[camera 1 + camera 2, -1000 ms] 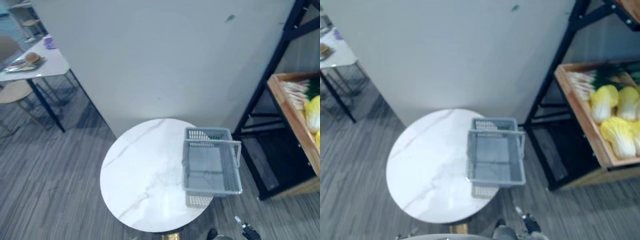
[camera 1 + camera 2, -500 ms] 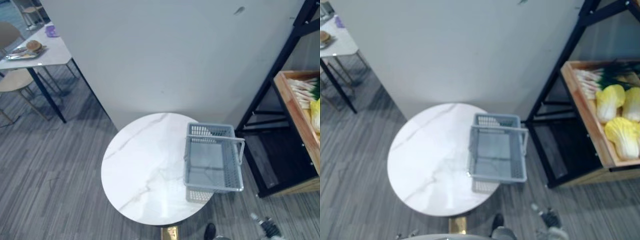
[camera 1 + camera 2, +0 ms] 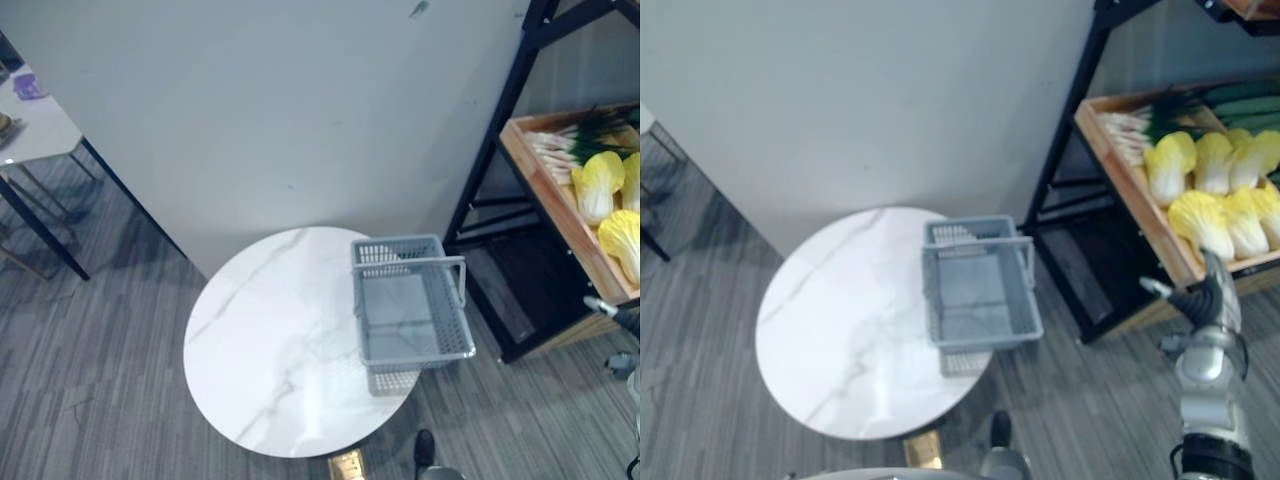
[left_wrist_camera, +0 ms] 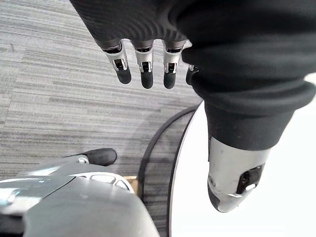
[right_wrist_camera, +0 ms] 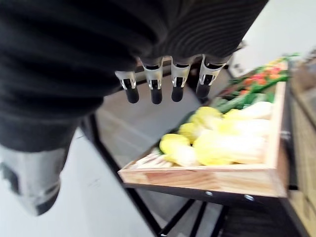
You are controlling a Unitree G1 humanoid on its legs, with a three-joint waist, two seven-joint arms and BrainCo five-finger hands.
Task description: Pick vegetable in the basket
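An empty grey plastic basket [image 3: 412,356] stands at the right edge of the round white marble table [image 3: 270,350], handle up. To its right, a wooden crate [image 3: 1130,195] on a black rack holds yellow cabbages [image 3: 1200,222] and green onions [image 3: 1160,115]. My right hand [image 3: 1212,295] is raised just in front of the crate's near corner, below the cabbages. Its fingers [image 5: 155,91] are straight and hold nothing, with the cabbages [image 5: 222,145] beyond them. My left hand [image 4: 143,74] hangs open beside the table's edge, over the floor.
The black rack's slanted post [image 3: 490,170] rises between the basket and the crate. A grey wall [image 3: 300,100] stands close behind the table. Another white table [image 3: 30,125] is at the far left. Grey plank floor surrounds the round table.
The camera has swung to the right, bringing more of the crate into view. My right hand has risen from lower down to the crate's front.
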